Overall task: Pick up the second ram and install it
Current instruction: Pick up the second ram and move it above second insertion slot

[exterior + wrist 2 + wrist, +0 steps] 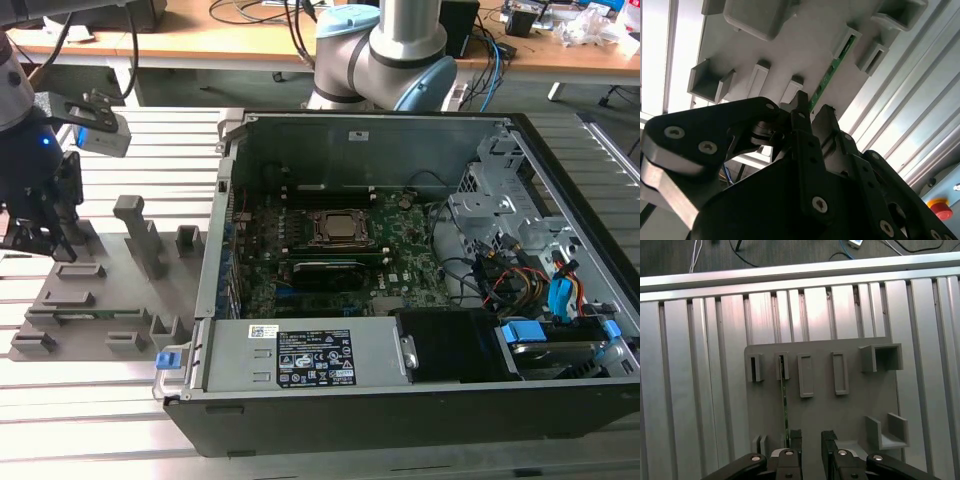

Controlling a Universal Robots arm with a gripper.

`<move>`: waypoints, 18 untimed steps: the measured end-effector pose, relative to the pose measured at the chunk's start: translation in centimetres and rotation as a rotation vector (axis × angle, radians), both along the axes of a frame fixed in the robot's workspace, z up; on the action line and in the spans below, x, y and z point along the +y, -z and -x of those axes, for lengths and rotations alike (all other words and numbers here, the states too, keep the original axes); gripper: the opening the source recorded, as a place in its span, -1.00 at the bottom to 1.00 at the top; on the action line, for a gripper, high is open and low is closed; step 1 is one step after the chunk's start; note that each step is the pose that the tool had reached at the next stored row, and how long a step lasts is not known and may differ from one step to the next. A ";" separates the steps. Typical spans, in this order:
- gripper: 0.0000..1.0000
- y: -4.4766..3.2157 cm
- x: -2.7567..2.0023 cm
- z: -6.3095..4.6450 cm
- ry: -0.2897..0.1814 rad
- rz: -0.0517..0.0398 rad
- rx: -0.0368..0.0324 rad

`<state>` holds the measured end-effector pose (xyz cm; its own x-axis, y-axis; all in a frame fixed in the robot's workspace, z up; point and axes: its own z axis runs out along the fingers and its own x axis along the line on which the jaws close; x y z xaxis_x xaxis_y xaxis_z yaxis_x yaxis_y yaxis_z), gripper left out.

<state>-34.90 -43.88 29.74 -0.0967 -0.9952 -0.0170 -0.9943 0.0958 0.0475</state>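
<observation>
The black metal two-finger gripper (811, 439) is held low over a flat grey plastic holder plate (840, 410). Its fingers (795, 440) are seen apart with a bare gap between them, and nothing is pinched. The second ram (784, 400), a long thin green circuit-board stick, is stood on its edge on this plate. One end is kept in a small rectangular grey slot block (782, 366) and the other end reaches just beside one finger; whether it is touched cannot be told. More hollow, box-shaped blocks of matt plastic are raised from the plate, which is laid on a ribbed table of silver aluminium profiles (690, 370). At the exterior view's right an open black computer case (400, 425) is placed, and in it a large green motherboard (410, 270) with a shiny metal CPU socket (340, 228) is seen. White printed labels (315, 362) are stuck on its grey metal cover, and a blue plastic latch (168, 358) is fixed at its corner. A round red button (940, 207) is seen in the second wrist view.
</observation>
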 end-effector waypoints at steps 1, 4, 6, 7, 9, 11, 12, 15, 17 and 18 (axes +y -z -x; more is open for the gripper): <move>-0.40 0.05 0.00 0.0 0.000 0.0000 0.0000; -0.40 0.29 0.00 0.0 0.000 0.0000 0.0000; -0.40 0.44 0.00 0.0 0.000 0.0000 -0.0001; -0.40 0.54 0.00 0.0 0.000 0.0000 0.0000; -0.40 0.72 0.00 0.0 0.000 0.0000 -0.0001; -0.40 0.82 0.00 0.0 0.000 0.0000 -0.0001; -0.40 0.89 0.00 0.0 0.000 -0.0001 -0.0001; -0.40 1.10 0.00 0.0 0.000 0.0000 -0.0001; -0.40 1.29 0.00 0.0 0.000 -0.0001 -0.0001; -0.40 1.44 0.00 0.0 0.000 0.0000 -0.0001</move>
<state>-34.90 -43.88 28.30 -0.0967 -0.9952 -0.0171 -0.9943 0.0958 0.0475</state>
